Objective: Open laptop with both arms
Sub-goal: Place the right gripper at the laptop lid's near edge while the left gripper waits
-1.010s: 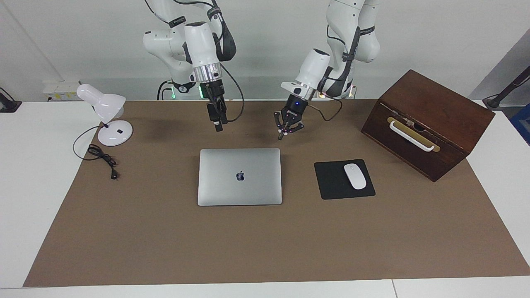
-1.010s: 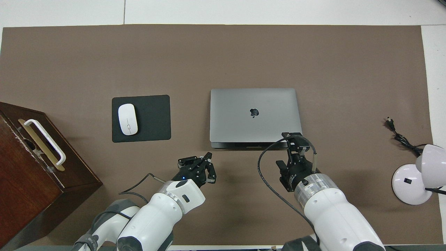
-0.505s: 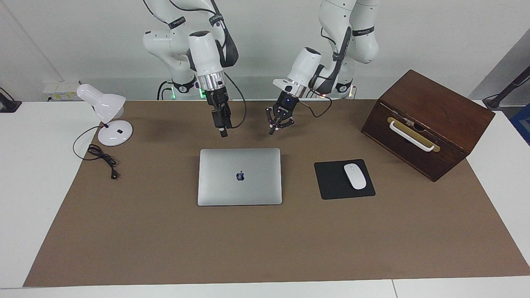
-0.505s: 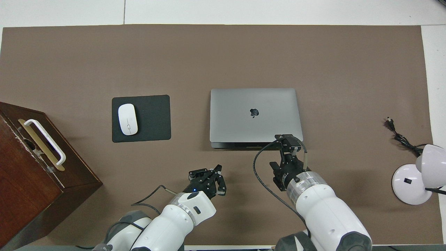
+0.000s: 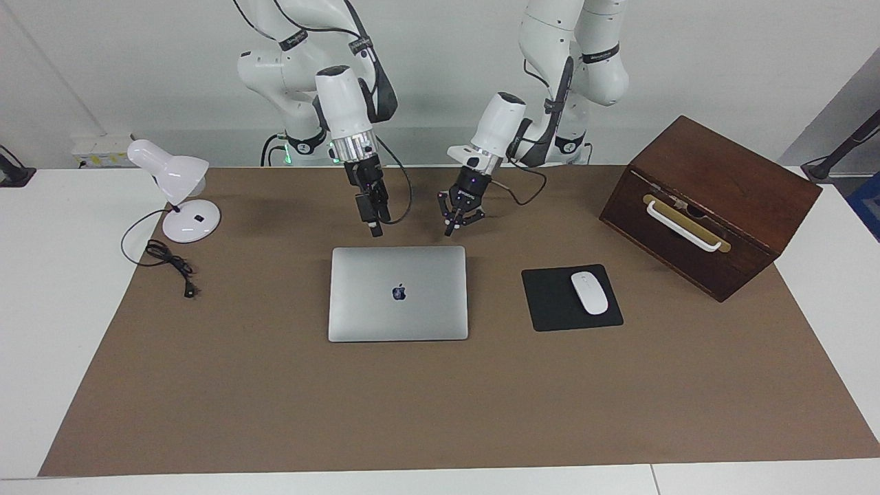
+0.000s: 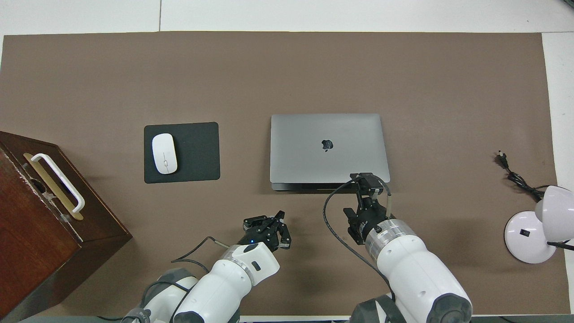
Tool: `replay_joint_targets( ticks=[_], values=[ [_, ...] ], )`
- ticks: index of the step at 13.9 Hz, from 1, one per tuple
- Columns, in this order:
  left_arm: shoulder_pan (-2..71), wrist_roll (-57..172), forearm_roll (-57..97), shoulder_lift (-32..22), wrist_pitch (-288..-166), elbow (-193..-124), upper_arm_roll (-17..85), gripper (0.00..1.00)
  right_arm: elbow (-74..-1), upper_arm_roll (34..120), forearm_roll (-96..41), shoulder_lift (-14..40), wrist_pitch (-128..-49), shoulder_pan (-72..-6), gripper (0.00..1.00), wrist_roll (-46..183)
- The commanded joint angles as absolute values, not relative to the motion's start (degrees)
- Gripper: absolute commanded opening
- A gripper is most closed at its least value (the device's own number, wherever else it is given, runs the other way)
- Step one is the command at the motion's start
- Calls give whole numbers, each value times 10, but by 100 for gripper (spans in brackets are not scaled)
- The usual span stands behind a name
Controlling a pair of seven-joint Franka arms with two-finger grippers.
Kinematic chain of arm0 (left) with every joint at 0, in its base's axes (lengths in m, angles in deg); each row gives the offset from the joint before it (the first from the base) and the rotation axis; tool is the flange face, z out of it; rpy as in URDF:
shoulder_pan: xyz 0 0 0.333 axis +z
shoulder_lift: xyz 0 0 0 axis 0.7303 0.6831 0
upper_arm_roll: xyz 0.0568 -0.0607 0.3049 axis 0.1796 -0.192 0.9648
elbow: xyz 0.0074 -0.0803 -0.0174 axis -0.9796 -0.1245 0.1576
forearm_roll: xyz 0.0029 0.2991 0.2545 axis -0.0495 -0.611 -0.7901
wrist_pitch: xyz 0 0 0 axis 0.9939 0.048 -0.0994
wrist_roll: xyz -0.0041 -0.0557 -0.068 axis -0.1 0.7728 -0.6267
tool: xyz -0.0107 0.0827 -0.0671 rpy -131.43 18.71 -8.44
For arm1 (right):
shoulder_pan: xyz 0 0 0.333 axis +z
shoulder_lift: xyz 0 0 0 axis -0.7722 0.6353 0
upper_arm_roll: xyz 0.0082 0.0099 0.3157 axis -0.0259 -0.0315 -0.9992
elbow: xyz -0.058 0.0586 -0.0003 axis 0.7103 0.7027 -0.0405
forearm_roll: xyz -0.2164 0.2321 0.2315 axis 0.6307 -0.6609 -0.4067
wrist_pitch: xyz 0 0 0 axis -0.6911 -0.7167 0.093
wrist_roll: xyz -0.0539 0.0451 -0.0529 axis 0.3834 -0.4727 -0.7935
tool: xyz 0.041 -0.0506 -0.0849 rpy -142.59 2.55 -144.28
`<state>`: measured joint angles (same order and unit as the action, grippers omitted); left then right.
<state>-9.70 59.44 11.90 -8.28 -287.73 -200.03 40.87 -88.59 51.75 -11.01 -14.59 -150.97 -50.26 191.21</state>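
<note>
**Closed laptop, both grippers poised at its near edge**

The wooden box [image 5: 708, 206] sits at the laptop's 2 o'clock in the facing view, at the left arm's end of the table. The laptop [image 5: 398, 293] lies shut mid-table. At its 3 o'clock lies the mouse pad [image 5: 557, 302], carrying the mouse [image 5: 589, 293]; at 10 o'clock stands the lamp [image 5: 180, 196]. The right gripper [image 5: 375, 227] hangs above the laptop's robot-side edge; whether its fingers are parted, I cannot tell. The left gripper [image 5: 455, 221] hovers beside it, fingers spread, empty.

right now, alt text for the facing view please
A closed laptop lies flat on the brown mat; the left end effector and right end effector hover just above the mat beside its robot-side edge, touching nothing.
</note>
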Motion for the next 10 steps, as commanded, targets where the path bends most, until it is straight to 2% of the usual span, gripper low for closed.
replay_joint_targets(
  ticks=[1, 10],
  values=[
    [-97, 596, 135, -54, -2891, -1976, 413, 0, -883, 512, -120, -106, -1558, -516, 99, 1916],
    [-72, 597, 134, -14, -2891, -1935, 415, 0, -876, 514, -112, -65, -1584, -544, 99, 1899]
  ],
)
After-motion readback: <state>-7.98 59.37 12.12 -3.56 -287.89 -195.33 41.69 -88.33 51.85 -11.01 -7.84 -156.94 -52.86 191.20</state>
